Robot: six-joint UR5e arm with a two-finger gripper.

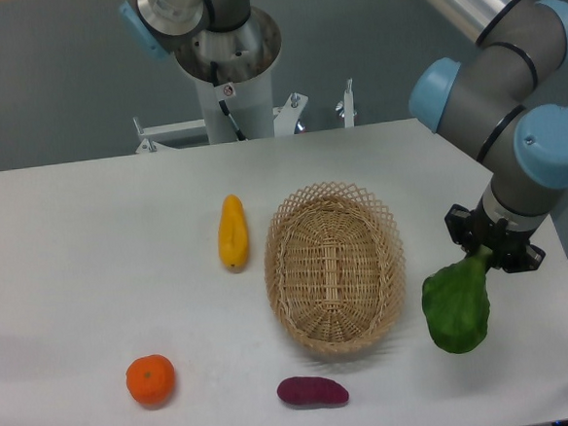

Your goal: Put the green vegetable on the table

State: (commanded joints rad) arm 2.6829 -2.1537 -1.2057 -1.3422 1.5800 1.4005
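The green vegetable (457, 310) is a bright green leafy toy with a pale stalk, hanging leaf-down at the right of the white table (93, 265), just right of the wicker basket. My gripper (488, 248) is shut on its stalk end from above. The leaf's lower tip is close to the tabletop; whether it touches I cannot tell.
An oval wicker basket (335, 266) sits at centre right with nothing visible in it. A yellow corn-like vegetable (232, 232) lies left of it, a purple sweet potato (313, 391) in front, an orange (150, 380) at front left. The table's right edge is close to the gripper.
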